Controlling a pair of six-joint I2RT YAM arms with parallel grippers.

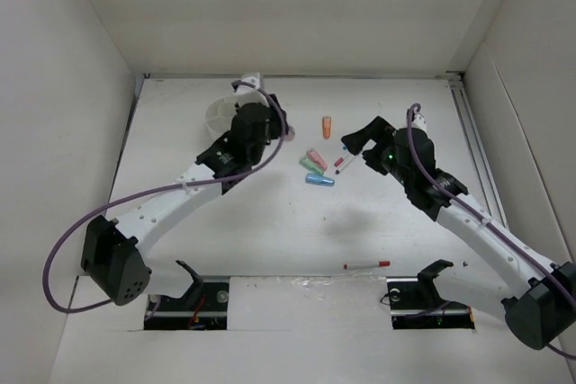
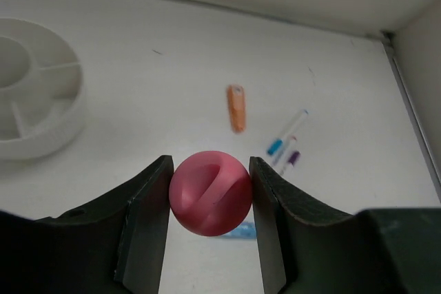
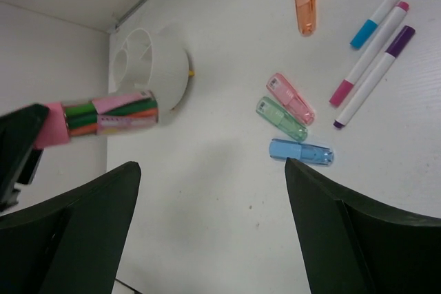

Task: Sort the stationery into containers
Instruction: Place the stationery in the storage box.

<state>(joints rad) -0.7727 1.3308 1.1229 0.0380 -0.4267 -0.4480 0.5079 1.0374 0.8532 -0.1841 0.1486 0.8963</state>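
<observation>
Between the jaws of the left end effector [image 2: 210, 173] a pink-capped tube [image 2: 210, 204] is clamped, white cup [image 2: 48, 132] to its left. Right end effector [image 3: 211, 170] jaws apart above the bench [image 3: 227, 239].

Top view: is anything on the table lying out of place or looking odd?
One red-capped pen lies alone near the table's near edge, between the arms' bases, far from the other pens and the small coloured cases grouped mid-table. Nothing looks spilled or broken.
</observation>
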